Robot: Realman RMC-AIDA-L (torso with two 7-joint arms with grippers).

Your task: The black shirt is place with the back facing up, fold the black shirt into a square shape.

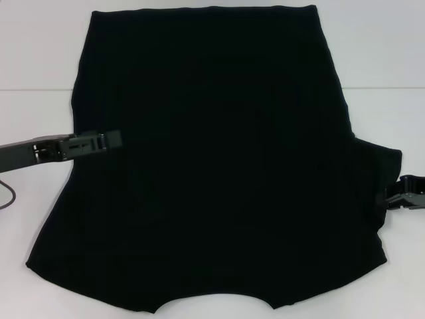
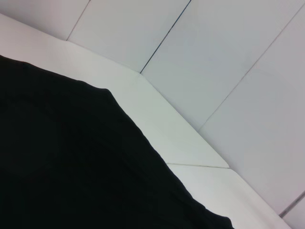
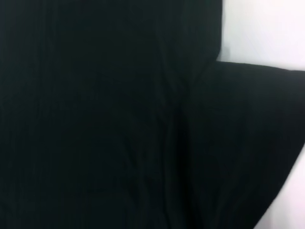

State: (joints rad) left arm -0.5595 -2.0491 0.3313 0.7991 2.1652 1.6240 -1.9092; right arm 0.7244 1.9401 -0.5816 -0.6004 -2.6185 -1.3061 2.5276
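The black shirt point(image 1: 219, 153) lies spread flat on the white table point(image 1: 40, 53), plain side up, with the neck cut-out at the near edge. No lettering shows. Its right sleeve point(image 1: 382, 166) sticks out to the side; no sleeve shows on the left side. My left gripper point(image 1: 113, 139) reaches in from the left and sits over the shirt's left edge. My right gripper point(image 1: 388, 198) is at the lower edge of the right sleeve. The left wrist view shows the shirt's edge point(image 2: 71, 167) on the table. The right wrist view is filled by the shirt point(image 3: 95, 119).
A seam line crosses the table behind the shirt point(image 1: 33, 90). The left wrist view shows a pale panelled wall point(image 2: 228, 57) beyond the table's far edge. A thin cable point(image 1: 8, 196) hangs near my left arm.
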